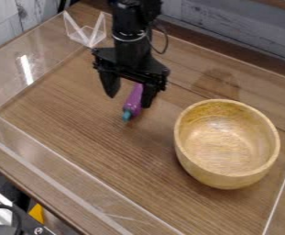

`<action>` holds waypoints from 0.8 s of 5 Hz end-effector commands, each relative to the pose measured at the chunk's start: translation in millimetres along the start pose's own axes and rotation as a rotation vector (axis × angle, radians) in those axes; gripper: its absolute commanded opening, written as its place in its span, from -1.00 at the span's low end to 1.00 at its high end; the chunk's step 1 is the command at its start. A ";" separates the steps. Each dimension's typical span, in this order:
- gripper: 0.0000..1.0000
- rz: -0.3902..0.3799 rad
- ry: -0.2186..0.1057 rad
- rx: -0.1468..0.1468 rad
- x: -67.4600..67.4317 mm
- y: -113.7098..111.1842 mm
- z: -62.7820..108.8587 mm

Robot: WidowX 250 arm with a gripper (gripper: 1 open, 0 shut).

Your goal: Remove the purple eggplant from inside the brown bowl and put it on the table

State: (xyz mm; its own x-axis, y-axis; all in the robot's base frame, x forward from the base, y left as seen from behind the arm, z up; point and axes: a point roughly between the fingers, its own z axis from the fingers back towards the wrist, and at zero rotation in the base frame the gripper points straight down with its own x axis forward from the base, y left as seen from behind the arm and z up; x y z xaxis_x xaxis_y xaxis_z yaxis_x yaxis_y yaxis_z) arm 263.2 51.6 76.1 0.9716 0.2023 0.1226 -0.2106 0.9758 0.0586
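Observation:
The purple eggplant (134, 99) is outside the brown bowl (181, 145). It sits well to the bowl's left over the table (83, 156), slanted, with its teal cap at the lower end. My gripper (132, 91) points straight down right over it. The black fingers (109, 84) stand wide apart on either side of the eggplant, so the gripper is open. I cannot tell whether a finger touches the eggplant. The bowl is upright at the right, and its hollow shows nothing inside.
Low clear acrylic walls border the tabletop, one along the left (22, 69) and one along the front (71, 197). A clear bracket (83, 32) stands at the back left, behind the arm. A grey plank wall runs along the back.

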 end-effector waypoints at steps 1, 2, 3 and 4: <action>1.00 0.021 -0.068 -0.001 14.0 5.9 20.9; 1.00 0.023 -0.081 -0.006 20.9 9.7 26.5; 1.00 0.052 -0.087 -0.003 20.5 12.7 40.4; 1.00 0.071 -0.094 -0.004 15.8 6.7 55.5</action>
State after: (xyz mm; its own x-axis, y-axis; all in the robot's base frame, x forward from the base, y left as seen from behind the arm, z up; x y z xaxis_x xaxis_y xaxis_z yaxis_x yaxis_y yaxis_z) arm 265.6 55.9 117.5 0.9492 0.2697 0.1623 -0.2799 0.9590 0.0435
